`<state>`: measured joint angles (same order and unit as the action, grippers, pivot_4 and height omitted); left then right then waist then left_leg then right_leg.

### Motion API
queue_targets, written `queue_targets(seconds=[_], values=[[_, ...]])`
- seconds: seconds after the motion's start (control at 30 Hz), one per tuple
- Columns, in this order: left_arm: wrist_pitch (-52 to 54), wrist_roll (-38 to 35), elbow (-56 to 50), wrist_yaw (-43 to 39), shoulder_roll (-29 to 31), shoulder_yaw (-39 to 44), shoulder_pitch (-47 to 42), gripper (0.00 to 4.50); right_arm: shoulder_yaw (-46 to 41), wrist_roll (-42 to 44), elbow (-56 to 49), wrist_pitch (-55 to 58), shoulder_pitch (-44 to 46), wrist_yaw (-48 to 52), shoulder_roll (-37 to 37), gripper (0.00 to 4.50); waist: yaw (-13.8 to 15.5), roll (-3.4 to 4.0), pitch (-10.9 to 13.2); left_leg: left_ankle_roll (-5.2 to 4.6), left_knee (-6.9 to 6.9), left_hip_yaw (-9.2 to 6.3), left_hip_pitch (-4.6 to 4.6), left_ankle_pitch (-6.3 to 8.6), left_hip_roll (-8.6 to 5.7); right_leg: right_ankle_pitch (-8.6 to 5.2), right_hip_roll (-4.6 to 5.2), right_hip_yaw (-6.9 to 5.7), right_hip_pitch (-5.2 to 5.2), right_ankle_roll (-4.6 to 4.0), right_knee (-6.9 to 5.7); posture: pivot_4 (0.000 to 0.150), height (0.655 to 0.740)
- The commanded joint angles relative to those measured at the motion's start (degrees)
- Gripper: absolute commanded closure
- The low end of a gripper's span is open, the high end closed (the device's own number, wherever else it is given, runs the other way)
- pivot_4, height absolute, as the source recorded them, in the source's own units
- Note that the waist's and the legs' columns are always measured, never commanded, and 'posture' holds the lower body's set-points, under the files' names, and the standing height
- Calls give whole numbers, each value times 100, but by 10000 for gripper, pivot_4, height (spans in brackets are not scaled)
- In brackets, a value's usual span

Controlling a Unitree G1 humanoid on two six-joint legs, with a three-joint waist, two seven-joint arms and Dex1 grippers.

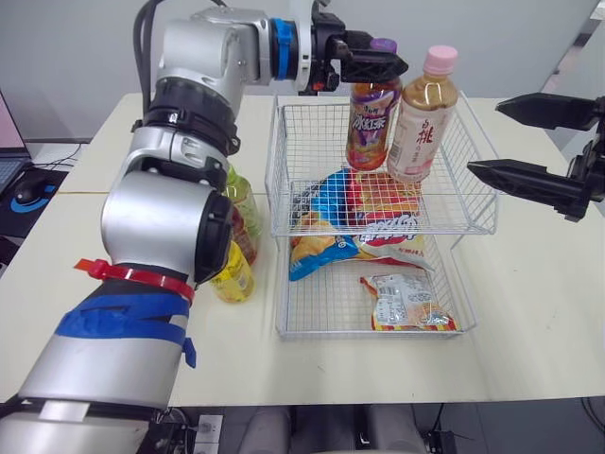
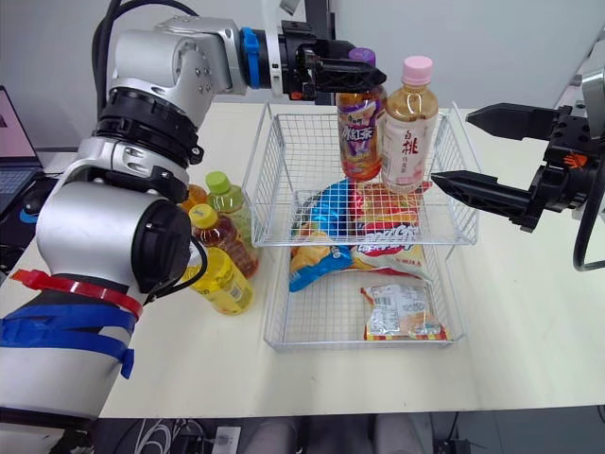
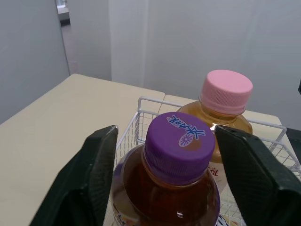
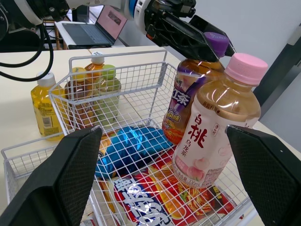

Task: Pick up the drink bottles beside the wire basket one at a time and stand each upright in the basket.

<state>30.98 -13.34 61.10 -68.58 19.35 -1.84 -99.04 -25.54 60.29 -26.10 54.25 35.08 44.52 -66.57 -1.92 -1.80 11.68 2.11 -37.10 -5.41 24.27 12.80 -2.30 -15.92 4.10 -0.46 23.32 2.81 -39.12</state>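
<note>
Drink bottles in basket: a purple-capped bottle (image 1: 371,128) and a pink-capped bottle (image 1: 421,123) are seen standing upright, side by side and just about touching, at the far end of the upper tier.
Wire basket (image 1: 277,170): a white two-tier frame is set on the pale surface (image 1: 529,312), the upper tier sitting over the far half of the lower one.
Left claw (image 3: 165,134): it is held at the neck of the purple-capped bottle and is released, with one finger to each side and a gap visible beside the cap.
Right claw (image 1: 484,137): it is spread wide and empty, held just beside the basket's right wall, level with the pink-capped bottle and apart from it.
Drink bottles beside basket: four are grouped on the surface to the left of the basket, partly hidden by the left arm.
Green-capped bottle (image 2: 230,199): it is placed nearest the basket wall.
Yellow-capped bottle (image 2: 225,244): dark tea is held in it, and it is placed just in front of the green-capped one.
Yellow bottle (image 4: 43,110): it is seen upright with a white cap, at the near end of the group.
Orange tea bottle (image 2: 194,199): little of it is shown, behind the arm.
Lower tier snacks: a blue packet (image 2: 326,203) and a red packet (image 2: 388,222) are laid flat in front of the two bottles.
Lower tier: a pale packet (image 2: 405,312) is laid at the near right.
</note>
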Motion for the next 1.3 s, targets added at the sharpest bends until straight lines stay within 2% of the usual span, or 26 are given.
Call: queue_targets(seconds=[0.03,0.2,0.3,0.4,0.57,0.67,0.8,0.9,1.07,1.17,1.3], values=[[203,-27,-362,-173,332,149,-307,204,34,10,12,-100,201,19,-100,0,-12,0,0,0,0,0,0,0,0,0,-1,0,0,0,0,1500,7400],[893,-210,-933,-303,928,297,-312,204,171,-26,41,-133,254,123,-86,0,-15,1,0,0,1,0,-4,0,2,0,-1,3,0,0,-2,1500,7400],[1644,-441,-1816,-419,1400,397,-18,204,245,-74,56,-163,261,231,-98,0,-31,1,0,0,2,-1,-3,0,5,0,-1,2,0,0,0,1500,7400],[2498,-788,-2675,-182,1719,657,296,204,242,-14,64,-154,283,319,-78,0,-32,2,0,1,1,-4,-4,0,11,-1,-1,3,0,1,0,1500,7400],[3137,-1009,-4472,395,2755,1239,1616,204,1009,-467,158,-531,728,615,86,0,-118,5,-2,1,2,-9,-25,-1,16,-1,-3,20,-4,0,-14,1500,7400],[3508,-1147,-5234,1125,2926,1859,2240,204,1326,-349,302,-520,1186,719,431,0,-133,4,-1,2,-1,-14,-35,-1,19,-1,-5,29,-4,0,-28,1500,7400],[3292,-987,-6056,1830,3279,2480,3314,204,1582,-378,476,-459,1461,930,668,0,-120,4,-2,2,-5,-14,-35,-1,15,-1,-2,34,-4,0,-31,1500,7400],[3302,-1007,-6428,2294,3430,3269,4160,204,1725,-438,572,-479,1559,1034,826,0,-96,3,-2,1,-5,-13,-37,-1,15,0,-2,36,-4,-1,-30,1500,7400],[3145,-1105,-7046,2328,3630,4250,5985,204,1895,-733,717,-757,1642,1346,1033,0,-79,2,-3,2,-1,-8,-41,0,17,0,-2,42,-2,-1,-33,1500,7400],[3243,-1300,-7319,2232,3643,4938,6845,204,1909,-825,807,-839,1605,1480,1137,0,-61,0,-4,1,-2,-7,-41,0,18,0,-2,41,-2,-2,-31,1500,7400],[3133,-1487,-7651,2158,3575,5422,7759,204,1913,-808,881,-795,1625,1573,1247,0,5,-1,-5,1,1,-6,-43,0,19,1,-1,42,-4,-3,-26,1500,7400]])
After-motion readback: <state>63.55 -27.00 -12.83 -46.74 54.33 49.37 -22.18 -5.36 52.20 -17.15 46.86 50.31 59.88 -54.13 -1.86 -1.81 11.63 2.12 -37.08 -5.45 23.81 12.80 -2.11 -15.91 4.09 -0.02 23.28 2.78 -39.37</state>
